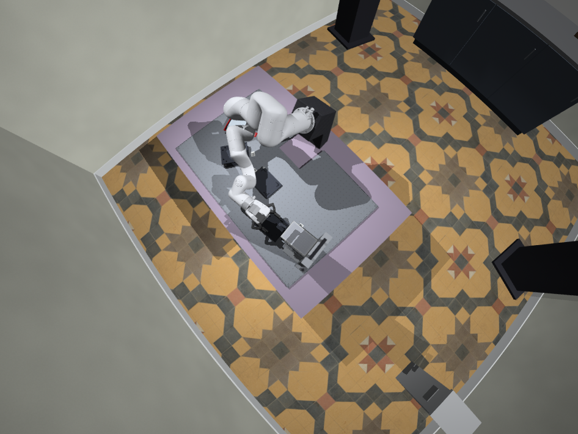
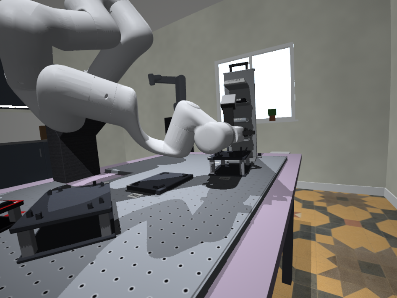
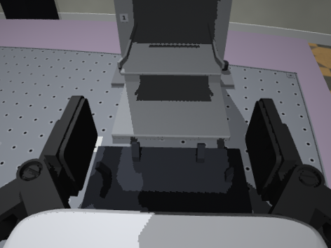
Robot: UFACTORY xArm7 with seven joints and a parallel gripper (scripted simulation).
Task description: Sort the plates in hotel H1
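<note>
The plate hotel H1 (image 2: 250, 108) (image 3: 123, 38) stands at the far end of the deck. Its slot 1 shelf (image 3: 172, 59) is bare in the wrist view. In the exterior view a pale labelled plate (image 2: 235, 81) lies on the top shelf, a dark-fronted plate (image 2: 241, 100) below it, and another pale labelled plate (image 2: 240, 119) on the slot 2 shelf; their IDs are too small to read. My gripper (image 3: 170, 117) is open and empty, facing the hotel low down, in front of slot 1 and above a dark raised nest (image 3: 168, 175) (image 2: 229, 155) with corner pegs.
A low black nest (image 2: 160, 182) (image 1: 268, 182) and another raised nest (image 2: 63, 208) (image 1: 227, 156) stand farther back along the deck (image 2: 153, 237); both are bare. A red-edged station (image 2: 12, 202) shows at the left edge. The arm hides part of the deck in the top view.
</note>
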